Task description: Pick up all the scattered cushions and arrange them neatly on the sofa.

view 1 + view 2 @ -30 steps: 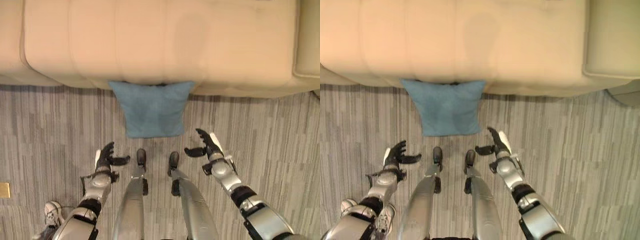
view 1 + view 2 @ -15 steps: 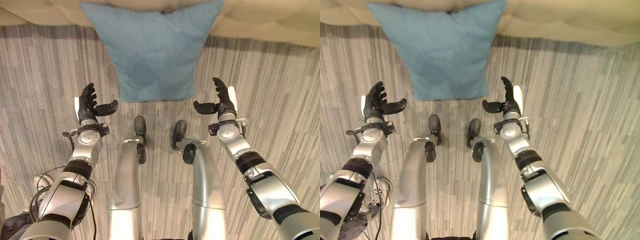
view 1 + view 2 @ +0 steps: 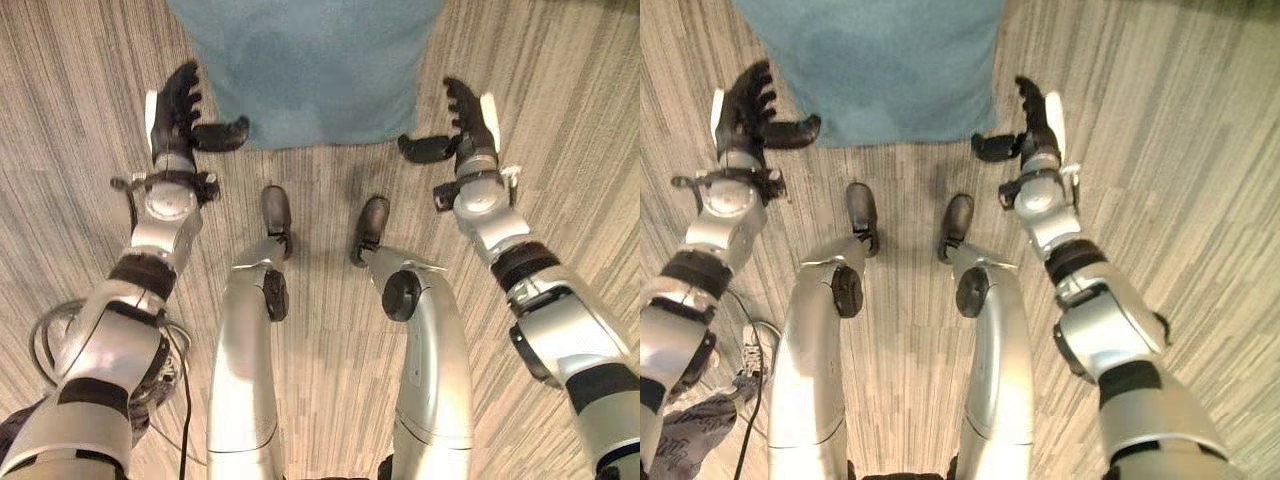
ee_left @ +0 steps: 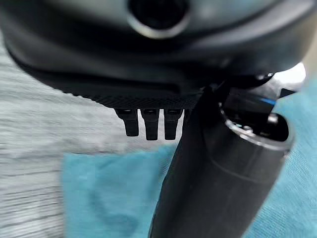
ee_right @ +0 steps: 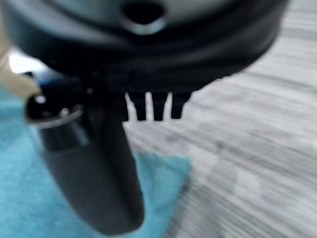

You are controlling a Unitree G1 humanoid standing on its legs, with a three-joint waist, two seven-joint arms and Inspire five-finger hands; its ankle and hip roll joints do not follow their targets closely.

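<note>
Left eye view puts the blue cushion (image 3: 305,60) upright on the floor (image 3: 80,200), between the two hands: left hand (image 3: 178,112) at its near left corner, right hand (image 3: 462,125) at its near right corner, equally close, both spread open and holding nothing

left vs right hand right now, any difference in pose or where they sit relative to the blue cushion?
The left hand flanks the blue cushion on its left edge, and the right hand flanks its right edge. The left hand's thumb tip overlaps the cushion's lower left corner; the right hand's thumb overlaps the lower right corner. Both are open, thumbs pointing inward toward the cushion, neither gripping it, over the striped carpet.
</note>
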